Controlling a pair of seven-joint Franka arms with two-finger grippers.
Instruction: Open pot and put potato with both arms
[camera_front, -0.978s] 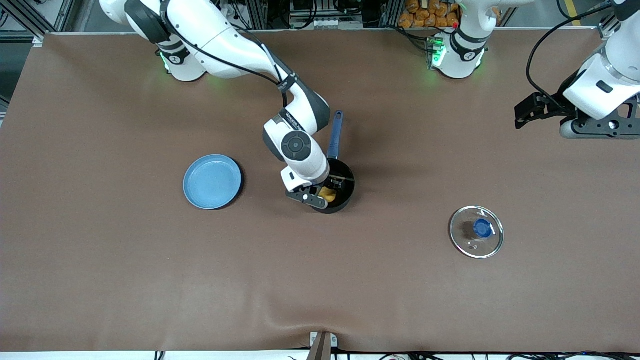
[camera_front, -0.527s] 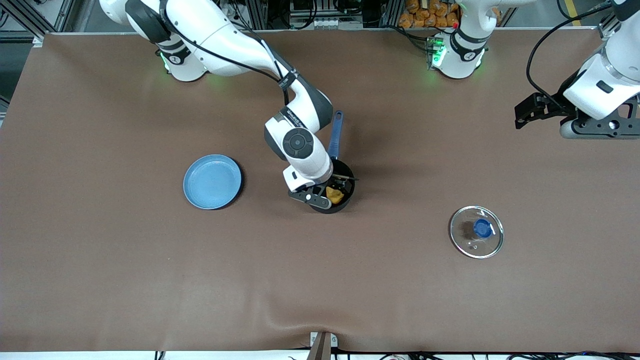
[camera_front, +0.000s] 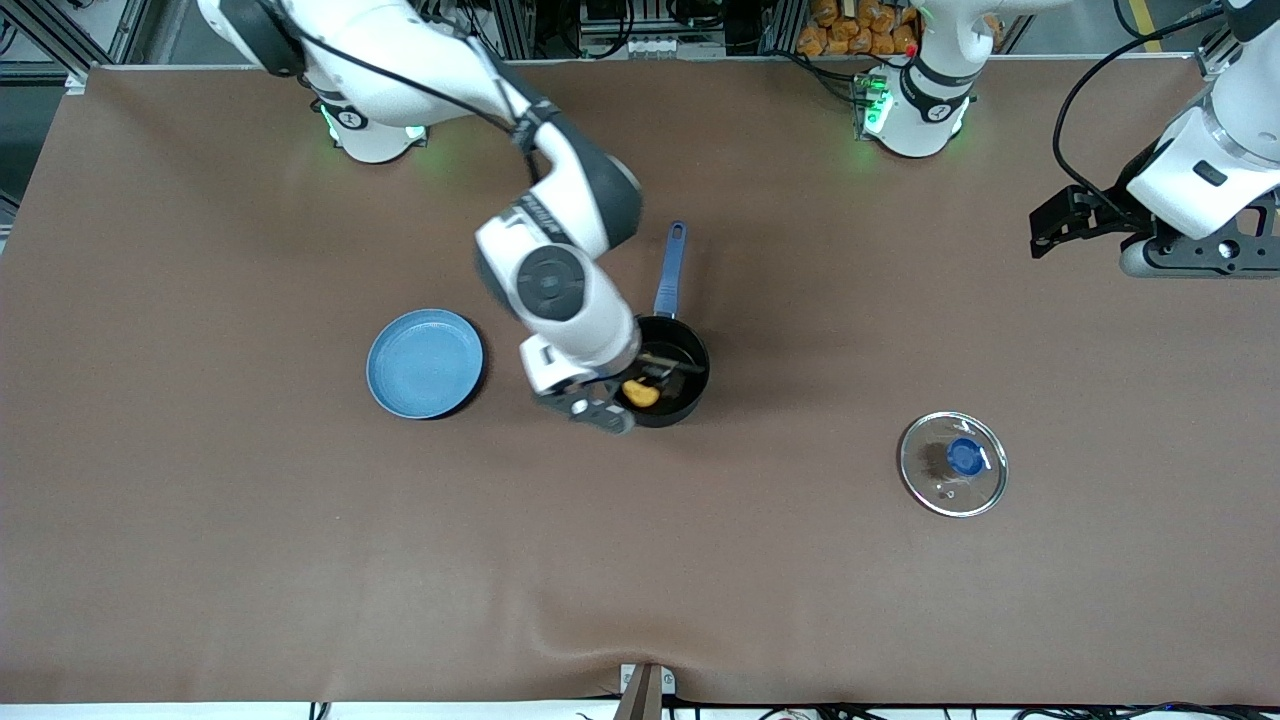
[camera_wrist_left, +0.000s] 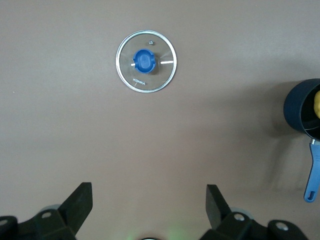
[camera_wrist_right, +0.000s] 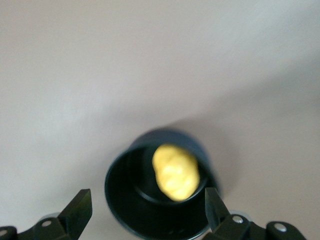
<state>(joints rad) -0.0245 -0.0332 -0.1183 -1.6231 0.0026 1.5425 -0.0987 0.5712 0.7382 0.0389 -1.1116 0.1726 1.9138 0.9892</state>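
The black pot (camera_front: 680, 385) stands uncovered mid-table, its blue handle (camera_front: 672, 268) pointing toward the robots' bases. The yellow potato (camera_front: 640, 393) lies inside it. My right gripper (camera_front: 612, 400) hangs open and empty over the pot's rim on the side toward the plate. In the right wrist view the potato (camera_wrist_right: 176, 171) rests on the bottom of the pot (camera_wrist_right: 131, 202), with my right gripper (camera_wrist_right: 145, 210) above it. The glass lid (camera_front: 953, 463) with its blue knob lies flat on the table toward the left arm's end. My left gripper (camera_front: 1045, 232) waits open there and sees the lid (camera_wrist_left: 146, 61) and the pot (camera_wrist_left: 302, 112).
A flat blue plate (camera_front: 425, 362) lies beside the pot toward the right arm's end. The brown table cover (camera_front: 300, 560) runs bare toward the front camera. My left gripper (camera_wrist_left: 148, 207) is high over bare table.
My right gripper has let go of the potato, which now lies in the pot, and has lifted up and shifted toward the plate. The left arm has not moved.
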